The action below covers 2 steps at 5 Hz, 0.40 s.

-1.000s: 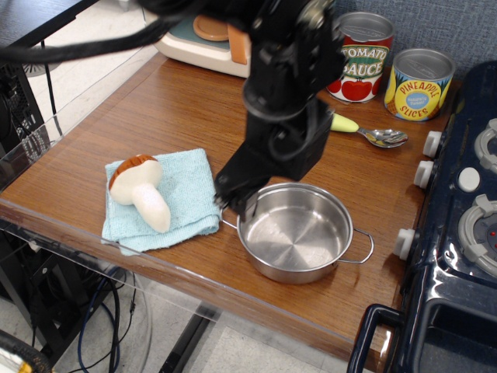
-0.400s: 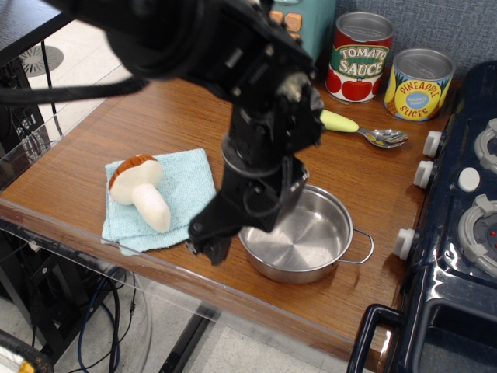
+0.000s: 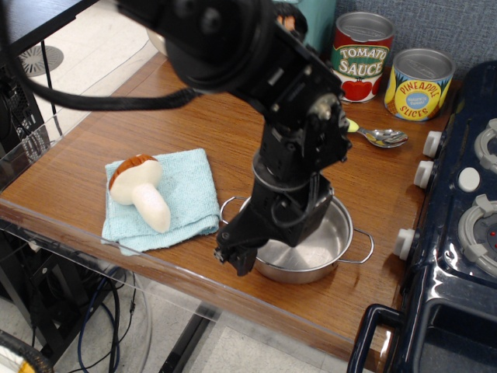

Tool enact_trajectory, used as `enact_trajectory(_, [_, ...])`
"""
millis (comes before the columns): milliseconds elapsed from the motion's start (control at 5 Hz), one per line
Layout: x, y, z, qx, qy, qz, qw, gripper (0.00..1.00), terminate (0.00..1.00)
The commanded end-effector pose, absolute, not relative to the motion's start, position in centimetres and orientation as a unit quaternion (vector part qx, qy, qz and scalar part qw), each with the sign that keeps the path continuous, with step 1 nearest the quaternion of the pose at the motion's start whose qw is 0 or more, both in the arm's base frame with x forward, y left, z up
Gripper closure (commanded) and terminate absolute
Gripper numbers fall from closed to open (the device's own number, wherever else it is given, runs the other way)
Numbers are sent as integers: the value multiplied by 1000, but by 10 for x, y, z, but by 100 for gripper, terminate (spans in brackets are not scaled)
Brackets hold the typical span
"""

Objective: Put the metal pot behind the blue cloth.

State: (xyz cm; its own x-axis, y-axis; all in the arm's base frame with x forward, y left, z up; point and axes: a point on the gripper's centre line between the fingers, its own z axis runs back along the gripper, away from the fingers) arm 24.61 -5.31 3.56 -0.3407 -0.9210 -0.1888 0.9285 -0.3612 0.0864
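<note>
The metal pot [image 3: 324, 247] stands upright on the wooden table, just right of the blue cloth [image 3: 192, 185]. It is shallow and shiny, with a wire loop handle on each side. My arm hangs over the pot and hides its left half. My gripper [image 3: 236, 259] is low at the pot's front-left rim, near the table's front edge. Its dark fingers are seen end on, but they are open and do not hold the rim. The cloth lies flat with a plush mushroom [image 3: 141, 190] on it.
Behind the pot stand a tomato sauce can [image 3: 362, 56] and a pineapple can [image 3: 419, 84], with a spoon [image 3: 379, 137] in front of them. A dark blue toy stove [image 3: 466, 217] borders the right side. Bare wood [image 3: 178, 116] lies behind the cloth.
My gripper has swung from the pot's left rim down past the cloth's corner, then right to the pot's front-left rim. The pot and cloth have not moved.
</note>
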Motion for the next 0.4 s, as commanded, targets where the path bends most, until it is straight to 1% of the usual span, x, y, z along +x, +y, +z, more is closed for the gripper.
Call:
enact_trajectory(0, [267,-60,24,114,27,-826,551,0,0])
enact_trajectory(200, [268,-61,19,124,35,-825,550,100,0])
